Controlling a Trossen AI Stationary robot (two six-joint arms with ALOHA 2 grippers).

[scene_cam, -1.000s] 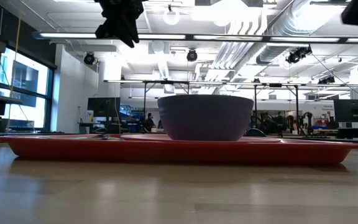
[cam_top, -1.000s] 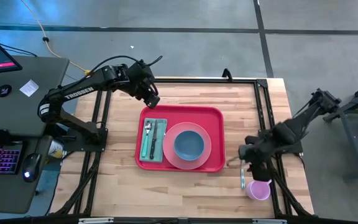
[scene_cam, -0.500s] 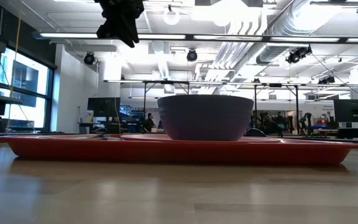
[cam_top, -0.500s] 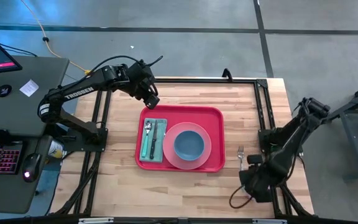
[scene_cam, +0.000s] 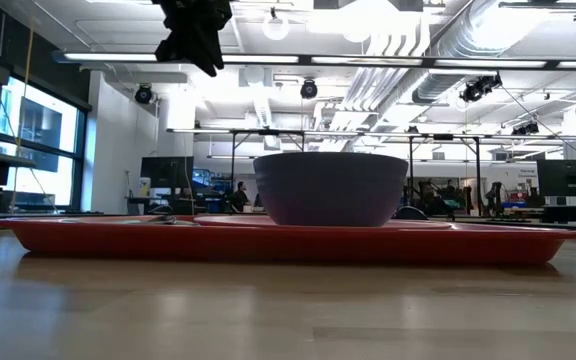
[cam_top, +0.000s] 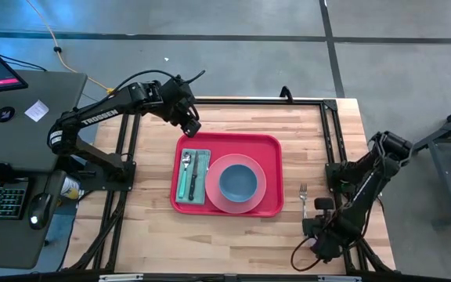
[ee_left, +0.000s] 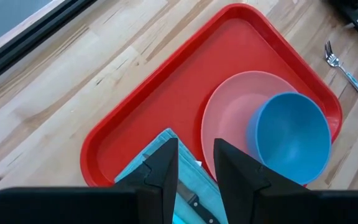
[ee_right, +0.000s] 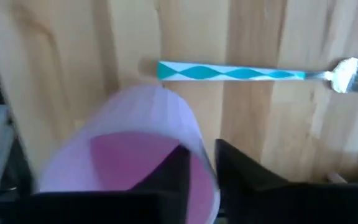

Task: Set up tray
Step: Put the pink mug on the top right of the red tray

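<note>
The red tray [cam_top: 225, 141] lies mid-table, carrying a pink plate [cam_top: 213, 171] with a blue bowl [cam_top: 237, 182] and a teal napkin [cam_top: 182, 185] with a spoon and knife on it. My left gripper [cam_top: 190, 121] hovers above the tray's far left corner, its fingers a narrow gap apart [ee_left: 196, 162]. My right gripper [cam_top: 319, 237] is at the table's near right corner, down on a lilac cup [ee_right: 129, 137]. A fork with a teal-patterned handle [cam_top: 304, 200] lies on the wood right of the tray. My right gripper has the cup by its rim [ee_right: 199, 144]: one finger [ee_right: 174, 167] is inside the cup, the other [ee_right: 238, 168] outside, the wall between them. The fingers come from above, pointing down. Whether the cup's base is on the table, I cannot tell.
The fork [ee_right: 241, 73] lies just beyond the cup, toward the far edge. Black frame rails [cam_top: 333, 157] run along the table's right side close to my right arm. Bare wood lies between the tray and the fork. A desk with a keyboard stands left of the table.
My right gripper has moved from over the fork toward the table's near edge and down onto the cup, the arm folding low; the fork now shows uncovered. In the last half second it has hardly shifted. The left arm has kept still.
</note>
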